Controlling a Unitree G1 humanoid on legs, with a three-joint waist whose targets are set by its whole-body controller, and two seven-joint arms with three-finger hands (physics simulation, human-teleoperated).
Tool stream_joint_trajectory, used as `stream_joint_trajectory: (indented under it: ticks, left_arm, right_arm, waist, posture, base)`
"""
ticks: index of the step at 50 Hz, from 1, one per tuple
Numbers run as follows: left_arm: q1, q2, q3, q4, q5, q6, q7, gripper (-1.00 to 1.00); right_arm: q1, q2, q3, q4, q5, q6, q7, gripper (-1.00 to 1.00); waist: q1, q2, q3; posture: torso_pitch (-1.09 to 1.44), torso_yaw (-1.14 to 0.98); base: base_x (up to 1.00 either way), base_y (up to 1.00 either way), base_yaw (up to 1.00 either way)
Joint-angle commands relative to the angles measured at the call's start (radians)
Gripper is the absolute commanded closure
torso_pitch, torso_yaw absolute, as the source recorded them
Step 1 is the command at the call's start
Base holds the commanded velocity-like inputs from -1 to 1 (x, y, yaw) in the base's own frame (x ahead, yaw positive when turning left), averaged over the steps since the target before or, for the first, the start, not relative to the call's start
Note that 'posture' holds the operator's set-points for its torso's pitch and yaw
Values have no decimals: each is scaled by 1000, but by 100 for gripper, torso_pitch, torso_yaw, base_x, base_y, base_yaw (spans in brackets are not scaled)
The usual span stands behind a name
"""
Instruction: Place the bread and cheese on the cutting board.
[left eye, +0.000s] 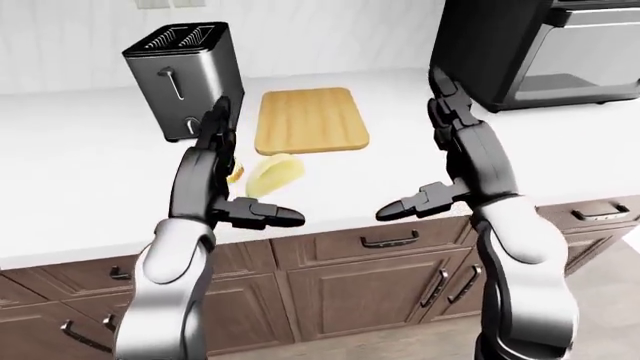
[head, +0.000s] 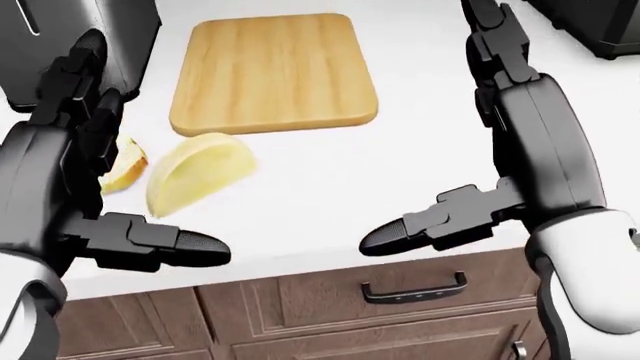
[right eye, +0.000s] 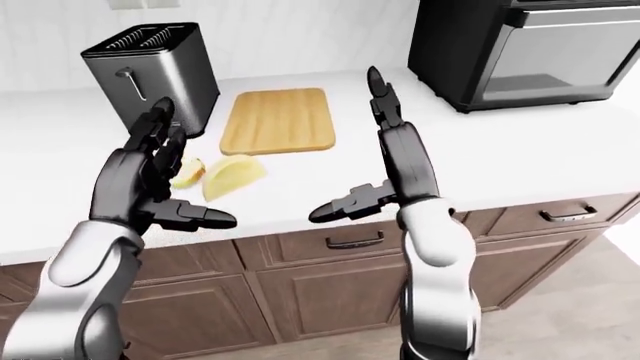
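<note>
A simulated humanoid stands at a white kitchen counter (head: 330, 195) with both black three-fingered hands raised above its near edge, palms turned inward, apparently squaring up before the first pick. The left hand (right eye: 150, 176) is spread wide, thumb jutting toward the middle of the view and fingers pointing up the picture; it holds nothing and touches nothing. The right hand (right eye: 385, 154) is just as open and just as empty, hanging over bare counter.

Just past the left hand's thumb lies the pale yellow half-round wedge of cheese (head: 198, 178), flat on the counter. Beside it, partly hidden behind the left hand's fingers in the head view, sits the small crusted slice of bread (right eye: 187, 172). Both rest clear of their target, so neither part of the job looks started.

Farther on, between the two hands, the light wooden rectangular cutting board (head: 272, 69) lies bare, its near edge just beyond the cheese. The food's closeness to the left hand suggests that hand is the likelier one to take it.

Beyond the left hand stands a brushed-steel two-slot toaster (right eye: 150, 69); beyond the right, a black countertop oven (right eye: 530, 49).
</note>
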Motion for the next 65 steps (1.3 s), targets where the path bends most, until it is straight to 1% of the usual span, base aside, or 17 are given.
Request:
stream_joint_trajectory:
  ticks: [1,7,10,11,13,19,23,24,25,28,30,34,45,48,54,60,65]
  left_arm:
    - [-27,0,-6,-32,1,-33,0,-100]
    - [-19,0,-1,-32,0,-39,-4,-100]
    - [-18,0,0,-33,-1,-39,-5,-100]
    - [-17,-1,-1,-33,0,-40,-4,-100]
    - [-15,-1,-3,-31,1,-44,-3,-100]
    - [-12,-3,-3,-29,2,-48,-4,-100]
    - [-13,-3,-1,-30,1,-46,-4,-100]
    - [-12,-3,0,-30,0,-48,-4,-100]
    - [-10,-4,0,-30,0,-49,-4,-100]
    - [-7,-5,-2,-28,0,-54,-2,-100]
    - [-7,-5,-2,-30,-1,-53,-2,-100]
    - [-6,-6,-4,-31,1,-52,-1,-100]
    - [-3,3,-10,-33,12,-60,-16,-100]
    - [-57,42,39,-36,-10,0,-65,-100]
    - [-121,265,79,-5,87,-41,-275,-100]
    - [-118,352,132,-50,164,-40,-587,-100]
    - [-113,386,148,81,290,-224,-739,-100]
  right_arm:
    - [-27,-9,-19,-31,-7,-29,-10,-100]
    - [-25,-6,-12,-30,-11,-32,-12,-100]
    - [-19,-4,-12,-29,-12,-40,-11,-100]
    - [-19,-4,-12,-31,-12,-39,-10,-100]
    - [-16,-3,-12,-30,-12,-42,-9,-100]
    - [-10,-1,-11,-33,-13,-46,-8,-100]
    - [-12,-1,-9,-40,-15,-41,-4,-100]
    - [-12,0,-10,-39,-15,-42,-5,-100]
    - [-11,1,-9,-38,-15,-44,-5,-100]
    - [-12,2,-13,-37,-11,-46,-5,-100]
    - [-8,0,-11,-40,-13,-52,-6,-100]
    - [-12,0,-14,-42,-11,-49,-5,-100]
    - [3,3,-5,-35,-14,-69,0,-100]
    - [5,4,-2,-39,-22,-71,6,-100]
    - [13,6,0,-41,-28,-81,19,-100]
    - [14,14,8,-34,-37,-90,24,-100]
    - [30,22,13,-26,-35,-115,22,-100]
  waist:
    - [-4,9,-17]
    - [0,-52,-18]
    - [3,-126,-34]
    - [-3,-100,-26]
    - [-1,-108,-24]
    - [-4,-54,-10]
    - [-12,38,-25]
    - [-1,-2,-21]
    - [-9,14,-22]
    - [-3,-6,-29]
    - [0,-29,-5]
    - [17,-100,-20]
    - [5,-58,-37]
    - [2,-57,-39]
    - [-2,-51,-34]
    - [-3,-46,-25]
    - [2,-43,-22]
  posture:
    - [0,0]
    - [0,0]
    - [0,0]
    - [0,0]
    - [0,0]
    - [0,0]
    - [0,0]
    - [0,0]
    - [0,0]
    - [0,0]
    - [0,0]
    - [0,0]
    - [0,0]
    - [0,0]
    - [0,0]
    - [0,0]
    - [0,0]
  base:
    - [10,3,0]
    - [10,3,0]
    - [10,3,0]
    - [11,3,0]
    - [10,3,0]
    - [11,2,0]
    - [11,2,0]
    - [11,2,0]
    - [11,2,0]
    - [10,3,0]
    - [7,0,0]
    - [0,0,0]
    - [0,0,0]
    - [0,0,0]
    - [0,0,0]
    - [0,0,0]
    - [0,0,0]
